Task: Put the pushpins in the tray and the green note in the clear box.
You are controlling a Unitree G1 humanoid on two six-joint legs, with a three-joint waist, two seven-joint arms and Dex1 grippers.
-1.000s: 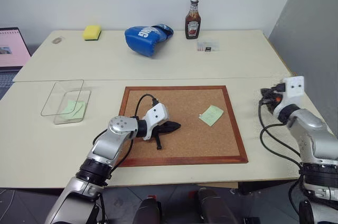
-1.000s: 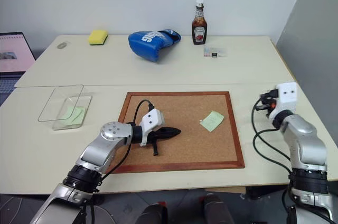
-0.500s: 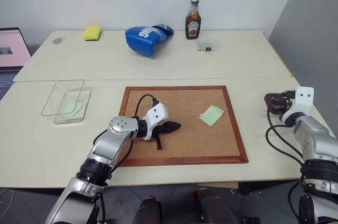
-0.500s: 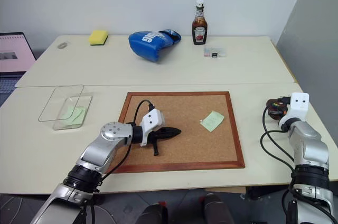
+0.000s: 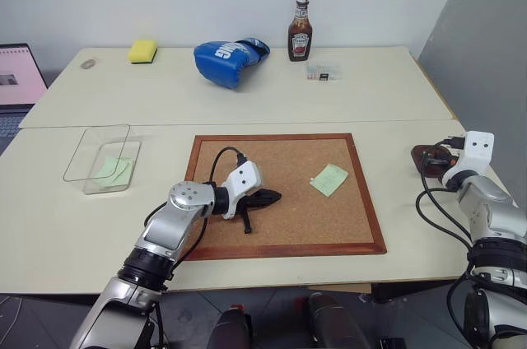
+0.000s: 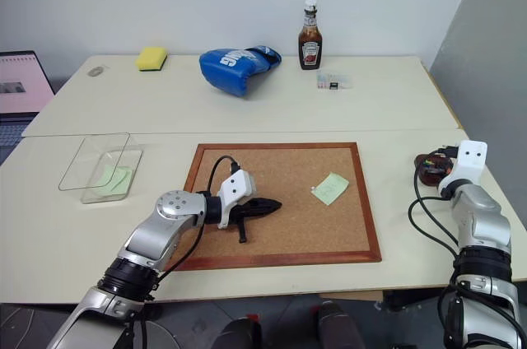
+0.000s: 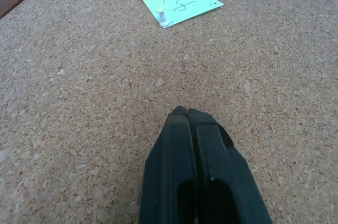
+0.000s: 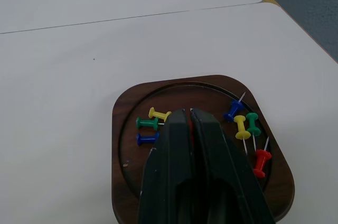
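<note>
From the head views, the cork board (image 5: 288,193) lies at the centre of the table (image 5: 247,106), and a green note (image 5: 330,179) sits on it toward 3 o'clock, pinned by a pale pushpin at its near-left corner. That pin is why the slip stays flat and cannot simply be lifted. The left gripper (image 5: 265,197) rests on the cork to the note's 9 o'clock, well apart from it, jaws closed on nothing; it looks parked there, within easy reach of the note. The clear box (image 5: 103,166) stands at the table's 9 o'clock edge with a green slip already lying inside. The tray (image 6: 430,169) sits at the 3 o'clock edge, and the right gripper (image 5: 445,151) hangs just over it.

In the left wrist view, the closed black jaws point across bare cork at the green note, which carries handwriting and a small white pushpin (image 7: 160,14) upright in its near corner. My reading is that this pin has to come out first.

In the right wrist view, the jaws are pressed together above the tray's middle, with something red, likely a pushpin, showing between them. Around them lie loose pushpins (image 8: 240,125): green, yellow and blue at 9 o'clock, and blue, yellow, green and red at 3 o'clock, all inside the rim.
</note>
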